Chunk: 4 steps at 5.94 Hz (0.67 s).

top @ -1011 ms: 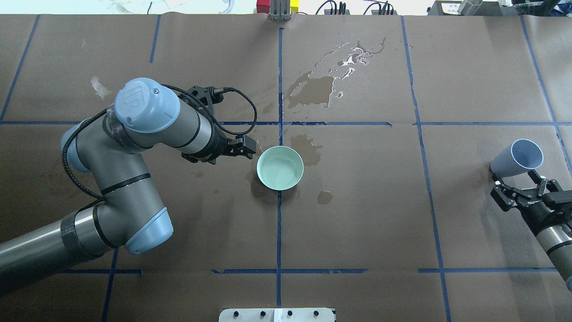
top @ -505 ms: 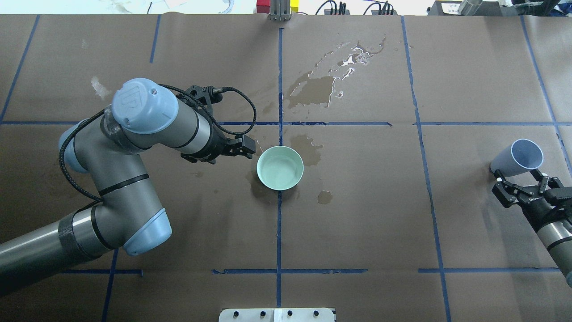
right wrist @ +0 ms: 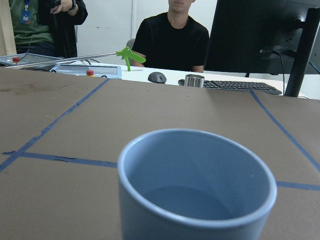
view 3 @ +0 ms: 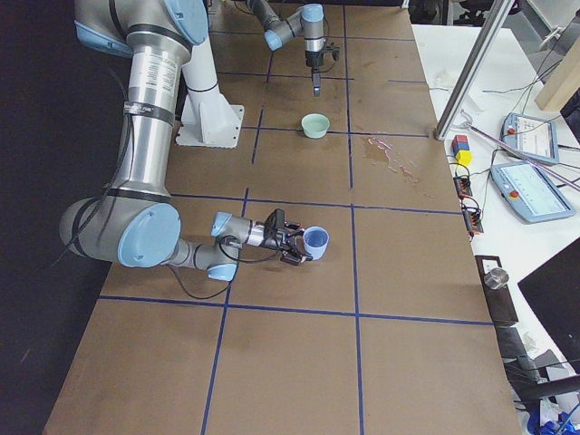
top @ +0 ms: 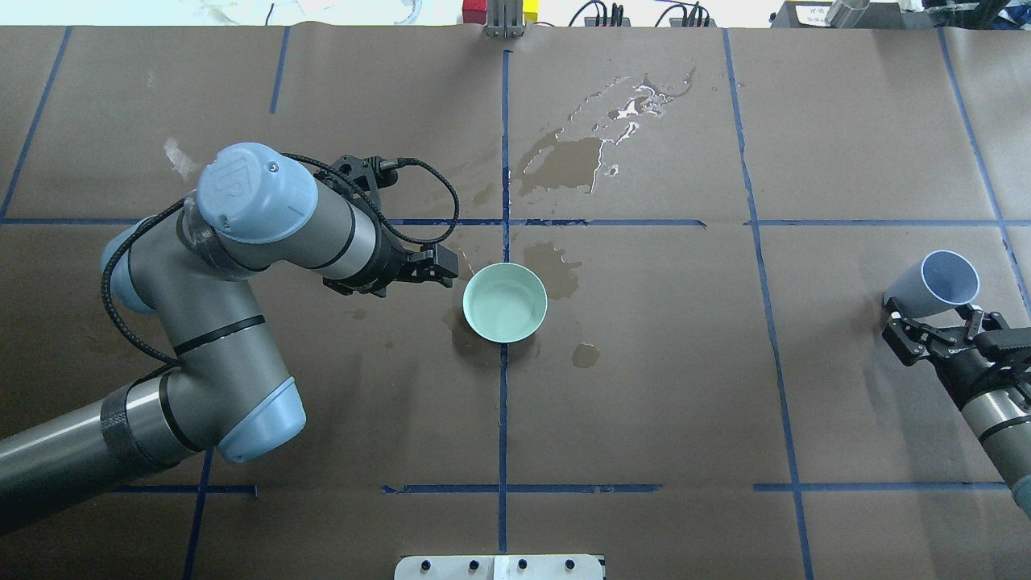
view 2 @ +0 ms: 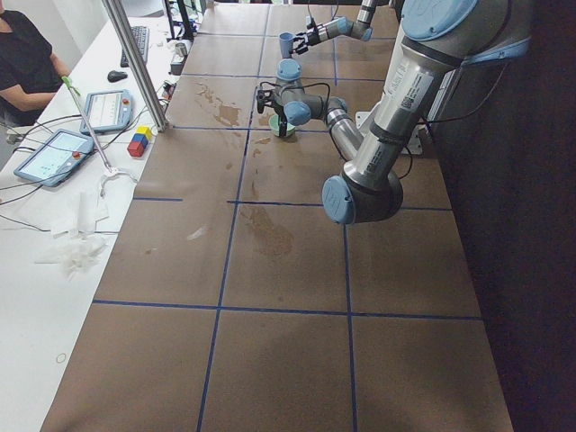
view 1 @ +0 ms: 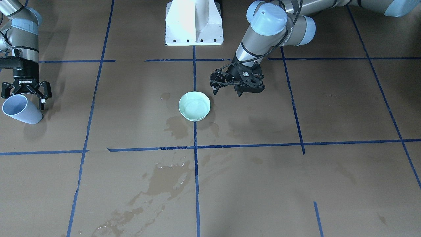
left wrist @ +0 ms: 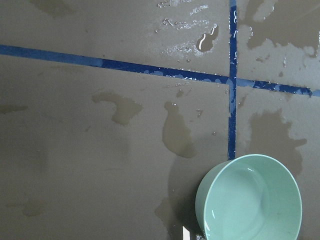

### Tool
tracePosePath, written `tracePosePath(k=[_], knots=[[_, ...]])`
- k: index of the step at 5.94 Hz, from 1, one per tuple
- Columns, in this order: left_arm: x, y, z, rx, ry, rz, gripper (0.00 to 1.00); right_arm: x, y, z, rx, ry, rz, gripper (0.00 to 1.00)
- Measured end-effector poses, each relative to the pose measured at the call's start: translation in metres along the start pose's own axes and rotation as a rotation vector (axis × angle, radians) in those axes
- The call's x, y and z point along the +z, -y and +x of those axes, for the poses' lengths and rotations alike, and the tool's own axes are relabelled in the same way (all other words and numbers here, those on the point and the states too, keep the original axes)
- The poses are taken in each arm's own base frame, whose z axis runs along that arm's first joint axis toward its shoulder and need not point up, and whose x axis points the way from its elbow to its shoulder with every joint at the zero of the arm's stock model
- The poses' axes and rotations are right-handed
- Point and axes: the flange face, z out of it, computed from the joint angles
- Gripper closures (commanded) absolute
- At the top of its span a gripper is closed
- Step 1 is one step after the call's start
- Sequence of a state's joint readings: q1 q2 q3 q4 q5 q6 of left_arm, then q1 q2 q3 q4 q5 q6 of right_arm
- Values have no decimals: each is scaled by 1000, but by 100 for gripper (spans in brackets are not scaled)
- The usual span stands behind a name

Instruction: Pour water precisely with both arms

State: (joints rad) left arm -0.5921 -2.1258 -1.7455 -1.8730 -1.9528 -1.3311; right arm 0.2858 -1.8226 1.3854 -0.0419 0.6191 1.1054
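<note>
1. Brown paper covers the worktop (top: 644, 403), marked into squares by blue tape (top: 503, 403). Dark wet patches (top: 564, 161) lie near its middle and far side.
2. We see a mint-green bowl (top: 505, 302) standing upright at the centre, on a line of tape. A faint glossy ring inside suggests that it holds the water (left wrist: 250, 205).
3. We see a pale blue cup (top: 930, 286) well apart from the bowl, at the robot's right edge of the worktop. We cannot tell whether it holds any water.
4. The left gripper (top: 445, 264) hangs just beside the bowl without touching it. Its fingers are wide open and hold nothing.
5. The right gripper (top: 934, 322) sits just short of the cup on the robot's side. Its fingers are spread wide and hold nothing.
6. We judge the cup stiff, smooth and light, and probably slick if wet. The best hold is across its side wall about halfway up, with a gentle squeeze.
7. We judge the bowl stiff and shallow, and likely to skate on damp paper, so it is best steadied at the rim. The water will slosh at any jerk.
</note>
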Motion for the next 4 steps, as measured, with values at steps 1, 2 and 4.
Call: tracePosePath(k=[1,2,4], knots=[[0,0,0,0,1,-1,0,4,-1,-4,0,-1,3,1],[1,-1,0,0,1,-1,0,9,-3,-6,-5,-5,7,1],[1,-1,0,0,1,-1,0,14,-3,-3,-13,-16,8,1]])
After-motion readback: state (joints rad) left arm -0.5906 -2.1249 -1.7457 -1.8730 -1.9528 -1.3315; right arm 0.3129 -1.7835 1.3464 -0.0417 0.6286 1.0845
